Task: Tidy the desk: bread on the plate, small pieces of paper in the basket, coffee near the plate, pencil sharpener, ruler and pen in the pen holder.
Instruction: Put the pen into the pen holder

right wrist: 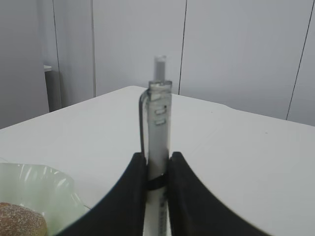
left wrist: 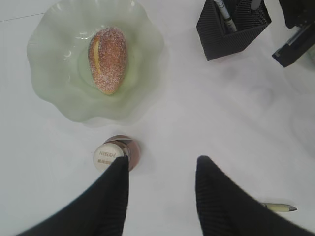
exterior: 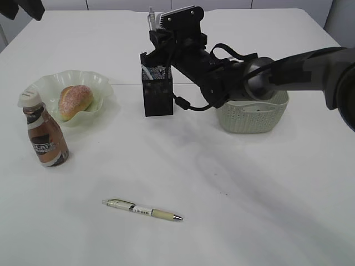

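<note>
My right gripper [right wrist: 156, 169] is shut on a clear grey pen [right wrist: 159, 123] and holds it upright. In the exterior view this gripper [exterior: 156, 35] and the pen [exterior: 150, 18] are just above the black mesh pen holder [exterior: 158, 95]. A second, beige pen [exterior: 142, 210] lies on the table in front. The sugared bread [exterior: 75, 101] lies on the pale green plate [exterior: 101, 82]. The coffee bottle [exterior: 44, 136] stands upright next to the plate. My left gripper [left wrist: 162, 169] is open and empty, high above the table, higher than the bottle's cap [left wrist: 108, 156].
A pale basket [exterior: 252, 117] stands right of the pen holder, partly behind my right arm. In the left wrist view the pen holder [left wrist: 231, 32] has slim items standing in it, and the plate [left wrist: 59, 93] holds the bread [left wrist: 107, 59].
</note>
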Available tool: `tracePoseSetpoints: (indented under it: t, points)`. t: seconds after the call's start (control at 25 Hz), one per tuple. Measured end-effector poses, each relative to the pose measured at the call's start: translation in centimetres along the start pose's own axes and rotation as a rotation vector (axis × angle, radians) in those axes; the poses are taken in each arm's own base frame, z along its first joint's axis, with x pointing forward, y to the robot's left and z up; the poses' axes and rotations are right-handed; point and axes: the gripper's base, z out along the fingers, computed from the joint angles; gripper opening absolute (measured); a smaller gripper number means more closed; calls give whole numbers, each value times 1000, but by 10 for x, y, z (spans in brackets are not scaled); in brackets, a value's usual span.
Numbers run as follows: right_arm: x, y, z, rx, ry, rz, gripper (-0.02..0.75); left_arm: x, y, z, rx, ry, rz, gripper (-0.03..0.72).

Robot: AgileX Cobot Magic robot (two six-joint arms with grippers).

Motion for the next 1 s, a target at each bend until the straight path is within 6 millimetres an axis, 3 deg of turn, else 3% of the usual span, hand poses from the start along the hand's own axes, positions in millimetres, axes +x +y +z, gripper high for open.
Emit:
tracePoseSetpoints:
  t: [0.48, 0.68, 0.84, 1.0]
  points:
    - [6, 2, 0, -24, 63, -38, 248, 0, 0, 0, 0, 0, 0, 328]
    - [6, 2, 0, -28, 72, -45, 269, 0, 0, 0, 0, 0, 0, 327]
    - [-8, 0, -3, -22, 142, -49, 270, 0, 0, 0, -2, 0, 1, 327]
    - [-47, -6, -13, -5, 247, -50, 269, 0, 0, 0, -2, 0, 1, 327]
